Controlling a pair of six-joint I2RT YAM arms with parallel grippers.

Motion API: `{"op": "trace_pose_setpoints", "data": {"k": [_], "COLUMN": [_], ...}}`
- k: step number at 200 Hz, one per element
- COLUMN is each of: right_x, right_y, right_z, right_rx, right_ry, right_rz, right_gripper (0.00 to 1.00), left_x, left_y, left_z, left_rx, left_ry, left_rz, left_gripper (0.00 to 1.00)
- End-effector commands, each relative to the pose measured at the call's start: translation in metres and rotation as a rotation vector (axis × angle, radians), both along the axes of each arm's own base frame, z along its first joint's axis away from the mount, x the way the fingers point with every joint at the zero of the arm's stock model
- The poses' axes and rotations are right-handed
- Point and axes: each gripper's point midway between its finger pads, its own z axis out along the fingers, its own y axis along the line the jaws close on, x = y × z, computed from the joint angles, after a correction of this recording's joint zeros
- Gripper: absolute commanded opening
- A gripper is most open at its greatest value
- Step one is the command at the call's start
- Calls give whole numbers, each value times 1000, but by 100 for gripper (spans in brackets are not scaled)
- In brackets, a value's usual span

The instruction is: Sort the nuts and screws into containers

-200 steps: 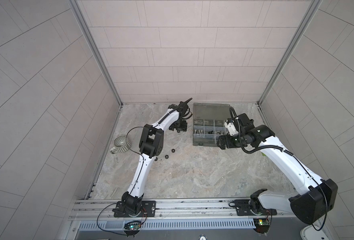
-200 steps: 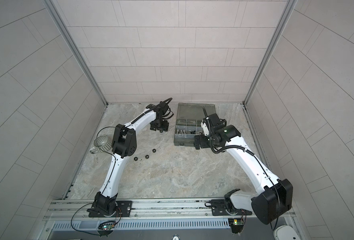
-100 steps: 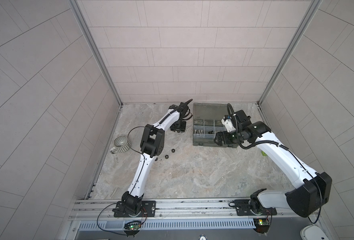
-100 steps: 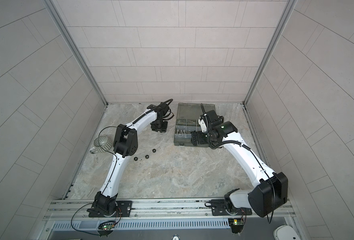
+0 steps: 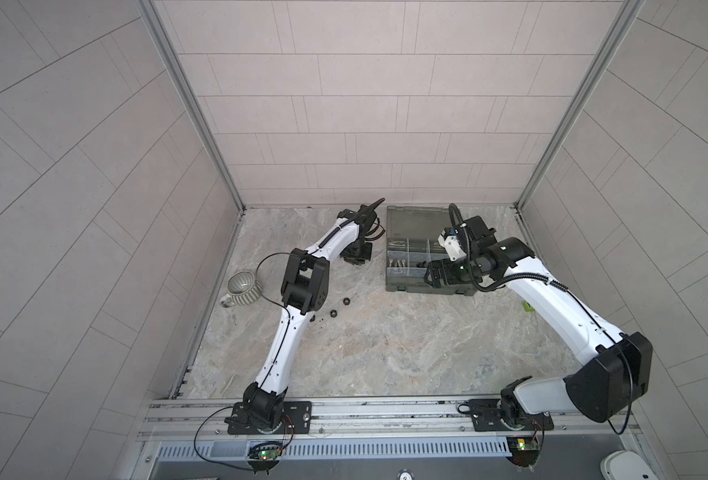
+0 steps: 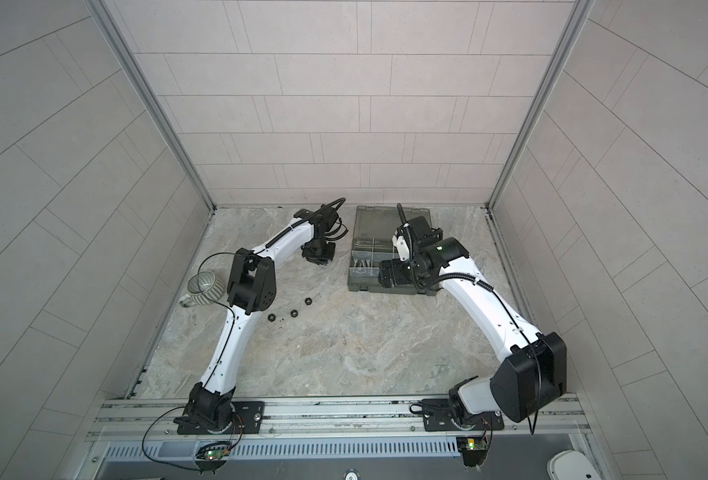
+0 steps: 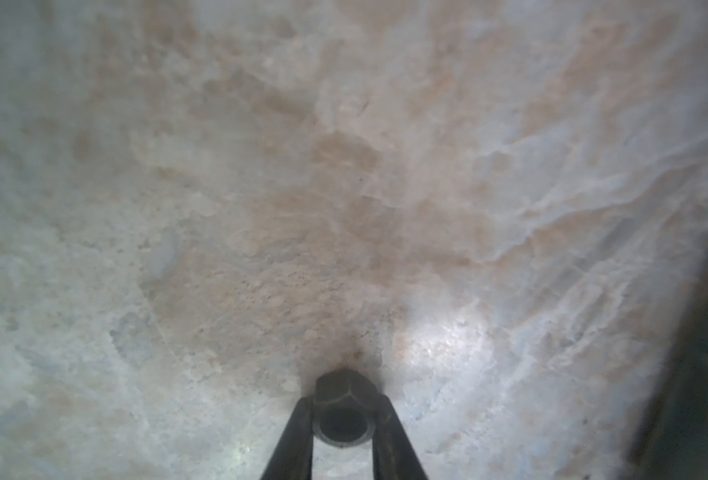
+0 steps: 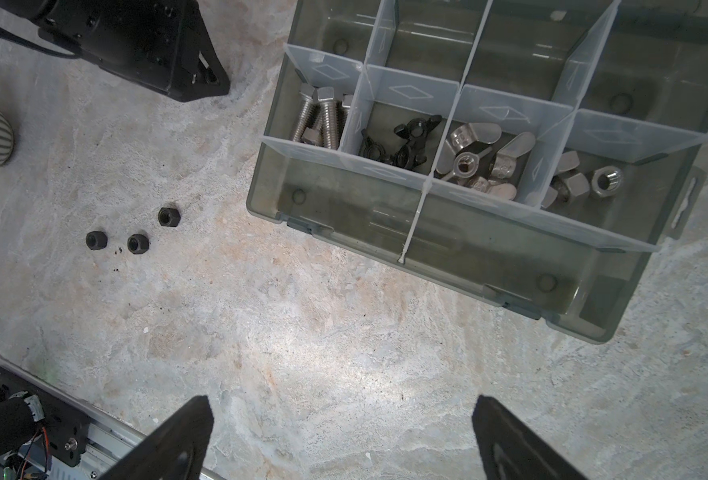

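Note:
My left gripper (image 7: 342,411) is shut on a black hex nut (image 7: 339,386) right at the marble surface, just left of the organizer box (image 5: 402,286); in both top views it (image 5: 354,257) (image 6: 319,255) points down there. Three more black hex nuts (image 8: 138,243) (image 5: 332,312) (image 6: 293,312) lie loose on the table. The box's containers hold screws (image 8: 323,118), black wing nuts (image 8: 406,139), silver wing nuts (image 8: 477,153) and silver hex nuts (image 8: 585,180). My right gripper (image 8: 341,419) (image 5: 431,276) hangs open and empty over the box's front edge.
A ribbed mug (image 5: 242,286) (image 6: 204,286) stands at the left wall, beside the left arm's elbow. The box's lid (image 5: 416,216) lies open toward the back wall. Bare marble (image 5: 385,353) stretches in front of the box and nuts.
The left gripper's jaws have closed onto the black hex nut. The right arm has shifted slightly, and its gripper has stayed wide open.

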Motion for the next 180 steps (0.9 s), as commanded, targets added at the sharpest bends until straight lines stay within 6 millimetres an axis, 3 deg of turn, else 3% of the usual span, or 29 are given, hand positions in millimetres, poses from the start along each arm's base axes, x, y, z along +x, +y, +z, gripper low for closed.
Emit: {"op": "trace_pose_setpoints", "data": {"k": [1,35,84,180], "right_x": [1,2,-3,-35], "right_y": [1,0,-3,-18], "right_z": [6,6,3,3], "right_rx": [-3,-12,-26,-19], "right_ry": [-14,-16,-10,-31], "right_rz": [14,18,24,13], "right_gripper": [99,99,99,99], "left_x": [-1,-1,-5,-50], "left_y": [0,-1,-7,-37], "left_z": [-5,5,35,87], "left_rx": [-2,-10,-41,-34], "left_ry": [25,16,-13,-55], "left_rz": [-9,-11,-14,-100], "left_gripper": [17,16,15,11]}}
